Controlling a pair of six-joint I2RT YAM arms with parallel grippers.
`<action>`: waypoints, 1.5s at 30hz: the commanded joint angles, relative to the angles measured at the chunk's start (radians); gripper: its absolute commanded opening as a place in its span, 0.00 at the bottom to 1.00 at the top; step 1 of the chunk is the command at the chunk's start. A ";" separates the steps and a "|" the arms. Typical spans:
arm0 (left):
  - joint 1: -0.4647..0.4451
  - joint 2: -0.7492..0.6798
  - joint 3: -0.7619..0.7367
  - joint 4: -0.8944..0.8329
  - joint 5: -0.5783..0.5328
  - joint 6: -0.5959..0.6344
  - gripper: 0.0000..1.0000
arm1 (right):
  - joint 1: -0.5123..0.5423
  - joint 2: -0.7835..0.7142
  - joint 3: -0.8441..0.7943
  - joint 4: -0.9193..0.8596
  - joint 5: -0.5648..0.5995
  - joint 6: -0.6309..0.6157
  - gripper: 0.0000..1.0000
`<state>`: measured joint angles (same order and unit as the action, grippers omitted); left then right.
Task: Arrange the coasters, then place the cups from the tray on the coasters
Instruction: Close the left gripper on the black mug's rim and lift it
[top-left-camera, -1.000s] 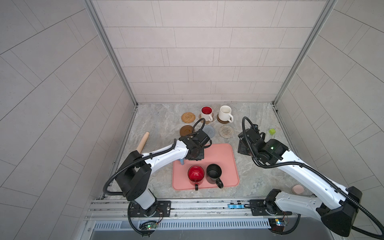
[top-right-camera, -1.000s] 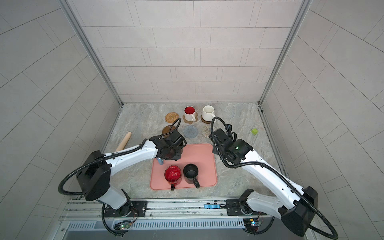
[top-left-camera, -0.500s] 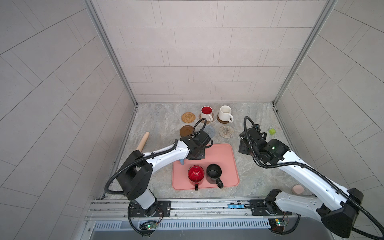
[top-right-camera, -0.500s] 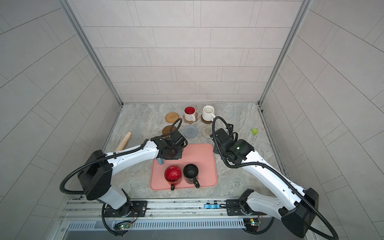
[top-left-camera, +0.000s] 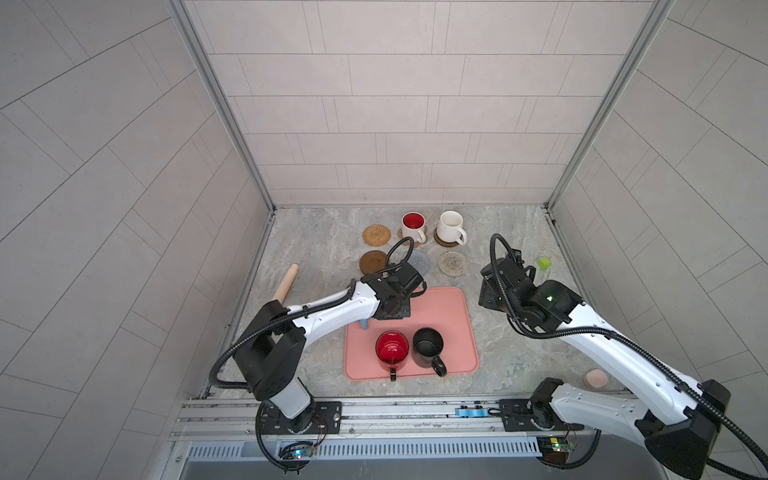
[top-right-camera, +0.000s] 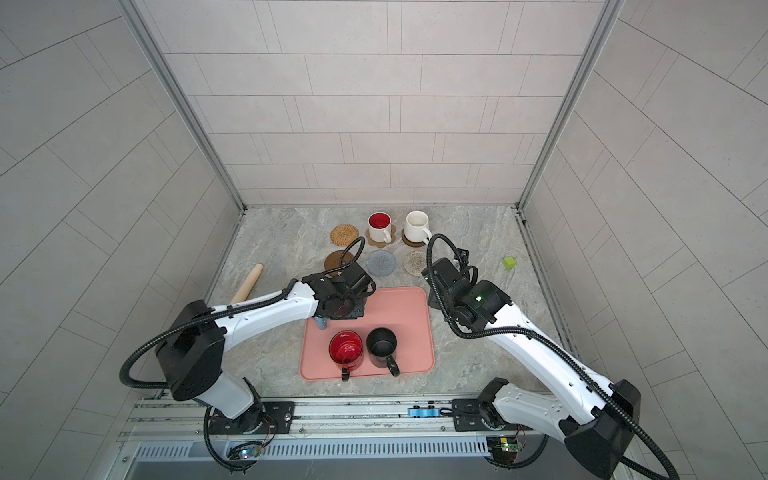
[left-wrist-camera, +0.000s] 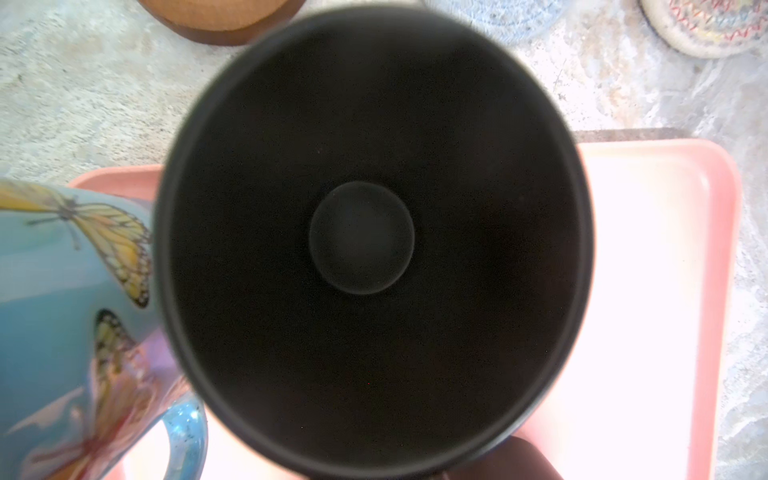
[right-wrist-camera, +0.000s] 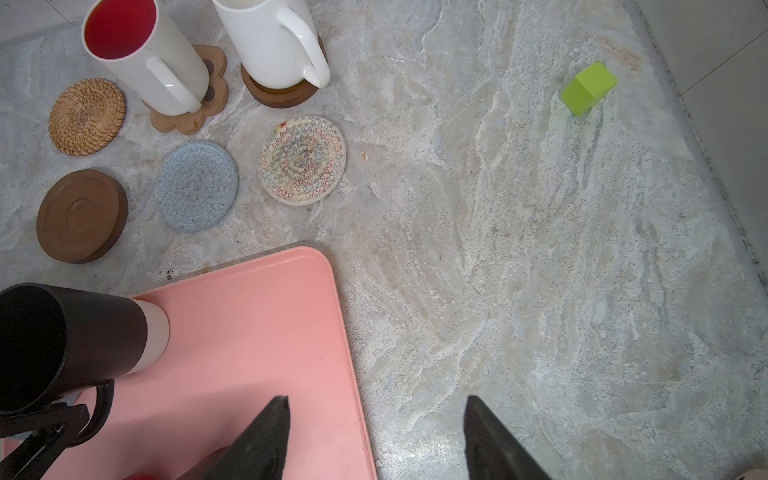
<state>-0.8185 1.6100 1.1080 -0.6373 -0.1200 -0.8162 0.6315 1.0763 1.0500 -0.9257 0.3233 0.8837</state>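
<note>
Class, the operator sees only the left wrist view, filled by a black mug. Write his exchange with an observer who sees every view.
Operator: Is this black mug actually gripped?
Observer: Yes. The right wrist view shows the left gripper shut on its handle.
Operator: Which coasters are taken?
Observer: Two: the red-lined white mug stands on the paw coaster, the plain white mug on a brown disc.

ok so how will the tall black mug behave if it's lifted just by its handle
The tall black mug looks like rigid ceramic, so probably stiff and heavy. It is tall, and the left gripper has its jaws shut on the handle off to one side, so it may tilt. The light blue mug sits close; a knock could chip either.
</note>
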 joint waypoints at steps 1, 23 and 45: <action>-0.001 -0.037 0.003 0.028 -0.095 -0.033 0.07 | -0.007 -0.021 -0.012 -0.015 0.028 0.009 0.69; -0.017 -0.051 0.082 -0.006 -0.160 -0.033 0.05 | -0.031 -0.053 -0.042 -0.002 0.016 -0.015 0.68; -0.019 -0.035 0.038 0.007 -0.163 -0.055 0.03 | -0.042 -0.056 -0.051 -0.005 0.008 -0.020 0.68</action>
<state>-0.8337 1.6009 1.1584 -0.6567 -0.2504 -0.8425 0.5945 1.0382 1.0080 -0.9237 0.3195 0.8646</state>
